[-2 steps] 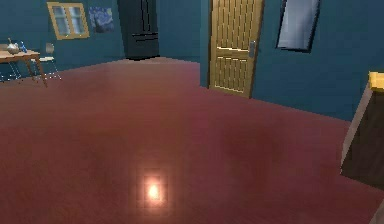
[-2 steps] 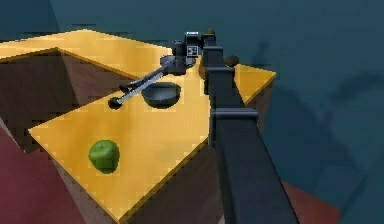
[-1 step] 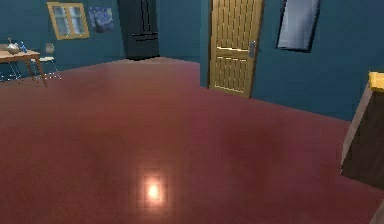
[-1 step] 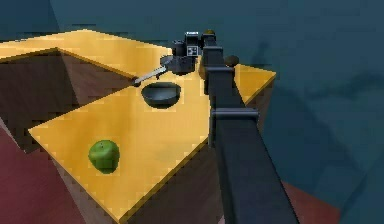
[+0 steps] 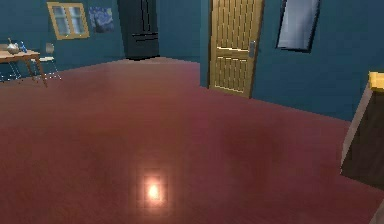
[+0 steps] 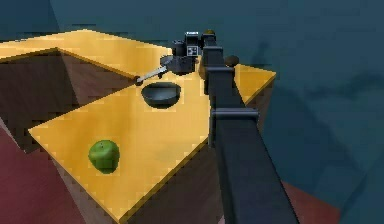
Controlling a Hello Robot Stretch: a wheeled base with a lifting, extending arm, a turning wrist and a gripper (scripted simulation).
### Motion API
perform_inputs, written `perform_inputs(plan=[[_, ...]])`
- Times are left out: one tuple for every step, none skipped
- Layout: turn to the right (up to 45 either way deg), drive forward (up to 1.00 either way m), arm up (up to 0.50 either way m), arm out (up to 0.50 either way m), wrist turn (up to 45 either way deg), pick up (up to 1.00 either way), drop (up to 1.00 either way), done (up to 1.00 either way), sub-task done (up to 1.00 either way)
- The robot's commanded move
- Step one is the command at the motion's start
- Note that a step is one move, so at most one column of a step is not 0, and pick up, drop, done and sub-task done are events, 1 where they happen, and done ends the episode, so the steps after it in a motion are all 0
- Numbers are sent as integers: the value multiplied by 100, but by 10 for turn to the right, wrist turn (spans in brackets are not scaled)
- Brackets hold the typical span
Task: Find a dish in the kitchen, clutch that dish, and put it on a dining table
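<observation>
A dark bowl-shaped dish (image 6: pixel 160 95) lies on the yellow countertop (image 6: pixel 150 140) in the arm side view. My arm reaches out over the counter, and the gripper (image 6: pixel 147 77) sits just above and beside the dish, its thin fingers pointing left. The dish lies at the gripper's far end on the counter, so I cannot tell whether the gripper holds anything. A small wooden dining table (image 5: pixel 10 58) with light chairs (image 5: pixel 44 62) stands far off at the forward view's left, against the blue wall.
A green apple (image 6: pixel 103 154) lies on the near part of the counter. The forward view has broad bare red floor, a yellow panelled door (image 5: pixel 233 48), a dark cabinet (image 5: pixel 141 30), a framed window (image 5: pixel 68 18) and the counter's corner (image 5: pixel 366 135) at the right edge.
</observation>
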Motion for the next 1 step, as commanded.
perform_inputs(plan=[[0,0,-8,0,0,0,0,0,0]])
